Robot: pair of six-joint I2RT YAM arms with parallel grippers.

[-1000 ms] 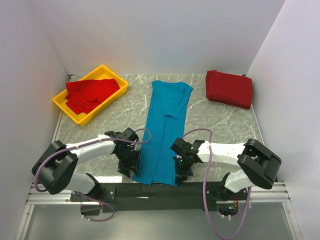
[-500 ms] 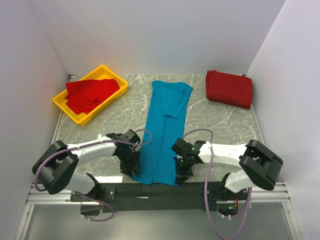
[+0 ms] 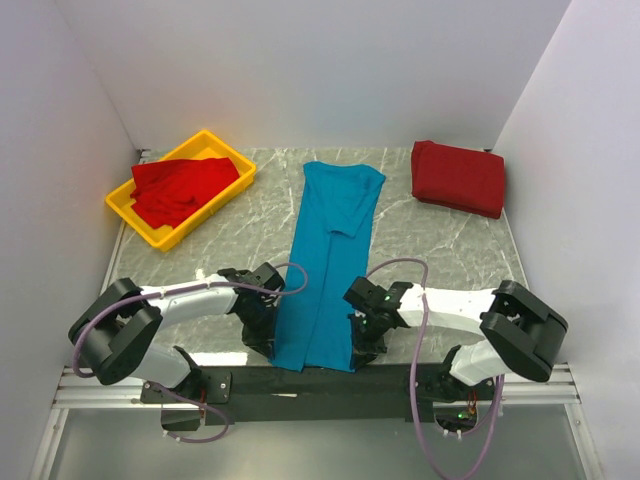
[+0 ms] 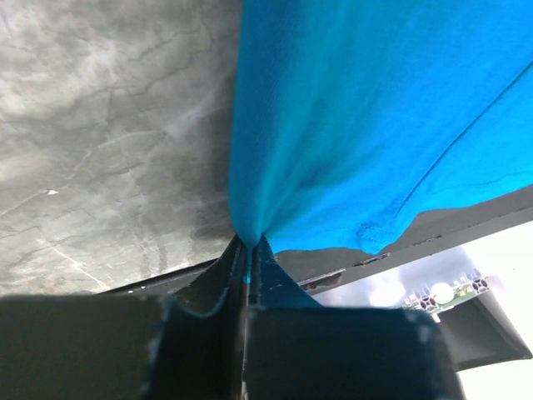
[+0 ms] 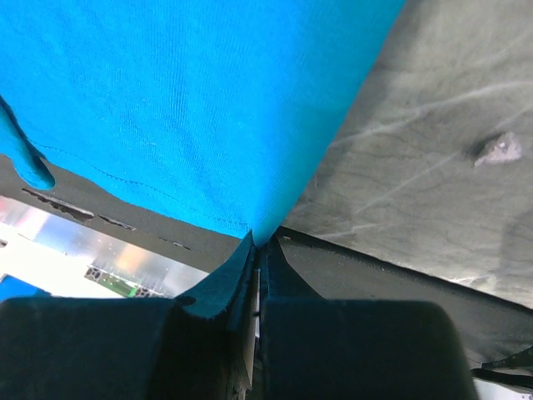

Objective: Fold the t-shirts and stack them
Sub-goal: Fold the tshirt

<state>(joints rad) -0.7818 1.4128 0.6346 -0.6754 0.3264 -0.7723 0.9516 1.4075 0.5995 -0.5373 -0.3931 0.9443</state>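
Note:
A teal-blue t-shirt [image 3: 330, 255] lies in a long narrow fold down the middle of the table, its hem at the near edge. My left gripper [image 3: 268, 338] is shut on the near left corner of that t-shirt [image 4: 333, 125], the cloth pinched between its fingertips [image 4: 249, 247]. My right gripper [image 3: 361, 350] is shut on the near right corner of the same t-shirt [image 5: 191, 100], and its fingertips [image 5: 256, 246] clamp the edge. A folded dark red t-shirt [image 3: 458, 177] rests at the back right. Crumpled red t-shirts [image 3: 182, 188] lie in the yellow tray.
The yellow plastic tray [image 3: 133, 221] stands at the back left of the marbled table [image 3: 440, 250]. White walls close in the left, back and right sides. A black rail [image 3: 320, 382] runs along the near edge below the hem.
My left gripper has shut on the t-shirt's near left corner. The right gripper stays shut on the right corner.

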